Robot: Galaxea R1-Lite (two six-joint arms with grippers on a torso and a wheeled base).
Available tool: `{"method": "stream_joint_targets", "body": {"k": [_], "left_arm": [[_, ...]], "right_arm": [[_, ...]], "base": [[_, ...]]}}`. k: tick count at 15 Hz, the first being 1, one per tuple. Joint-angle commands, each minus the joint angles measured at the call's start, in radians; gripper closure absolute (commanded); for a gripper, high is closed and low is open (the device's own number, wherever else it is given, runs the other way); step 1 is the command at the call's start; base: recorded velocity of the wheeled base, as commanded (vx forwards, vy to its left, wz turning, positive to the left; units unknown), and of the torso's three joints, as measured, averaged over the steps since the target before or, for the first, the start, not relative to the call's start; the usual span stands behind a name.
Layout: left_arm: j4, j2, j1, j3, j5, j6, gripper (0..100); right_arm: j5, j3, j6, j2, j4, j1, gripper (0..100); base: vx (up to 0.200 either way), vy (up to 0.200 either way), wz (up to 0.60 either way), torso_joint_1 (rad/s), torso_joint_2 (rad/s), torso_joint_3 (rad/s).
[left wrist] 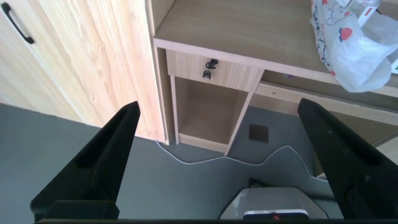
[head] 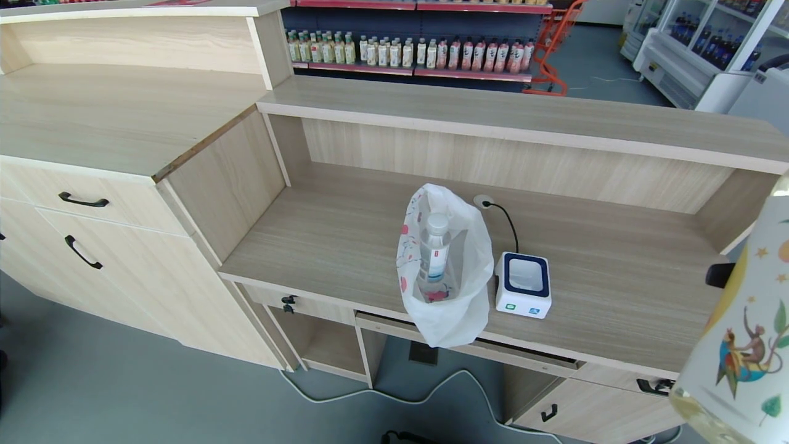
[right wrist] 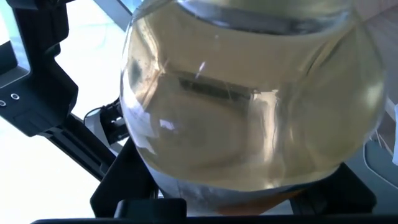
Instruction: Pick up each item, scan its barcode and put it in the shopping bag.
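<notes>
Drink bottle [head: 743, 327] full of pale yellow liquid, cartoon-print label; it sits in my right gripper [right wrist: 239, 200], fingers closed round its body, held up off the right end of the counter [head: 616, 271], well apart from scanner and bag. It's full, so I judge it fairly heavy. The wall looks smooth and rounded, likely slippery, and thin plastic would give under hard squeeze. Best hold is round the labelled middle, not the bulging end, with firm but not crushing grip; barcode side not visible, can't tell where it faces. Scanner [head: 523, 283] is white with a blue frame, cable [head: 509, 223] running to the back. Shopping bag [head: 445, 317] stands just beside it, mouth open, a clear water bottle [head: 435, 246] upright inside. My left gripper [left wrist: 217, 118] hangs low near the cabinet, spread wide, holding nothing.
</notes>
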Motion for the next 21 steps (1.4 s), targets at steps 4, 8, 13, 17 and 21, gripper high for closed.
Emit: {"method": "stream_joint_targets", "body": {"k": [4, 8, 13, 17, 21], "left_arm": [[0.0, 0.0, 0.0, 0.0, 0.0, 0.0, 0], [0.0, 0.0, 0.0, 0.0, 0.0, 0.0, 0], [0.0, 0.0, 0.0, 0.0, -0.001, 0.0, 0], [0.0, 0.0, 0.0, 0.0, -0.001, 0.0, 0], [0.0, 0.0, 0.0, 0.0, 0.0, 0.0, 0]], "right_arm": [[-0.016, 0.005, -0.134, 0.057, -0.002, -0.039, 100], [-0.318, -0.018, -0.803, 0.375, -0.026, -0.135, 100], [-0.329, -0.209, -0.943, 0.833, -0.592, -0.185, 100], [-0.328, -0.32, -1.01, 1.001, -0.721, -0.188, 100], [-0.26, -0.37, -1.21, 1.091, -0.767, -0.196, 100]], "base": [[0.0, 0.0, 0.0, 0.0, 0.0, 0.0], [0.0, 0.0, 0.0, 0.0, 0.0, 0.0], [0.0, 0.0, 0.0, 0.0, 0.0, 0.0], [0.0, 0.0, 0.0, 0.0, 0.0, 0.0], [0.0, 0.0, 0.0, 0.0, 0.0, 0.0]]}}
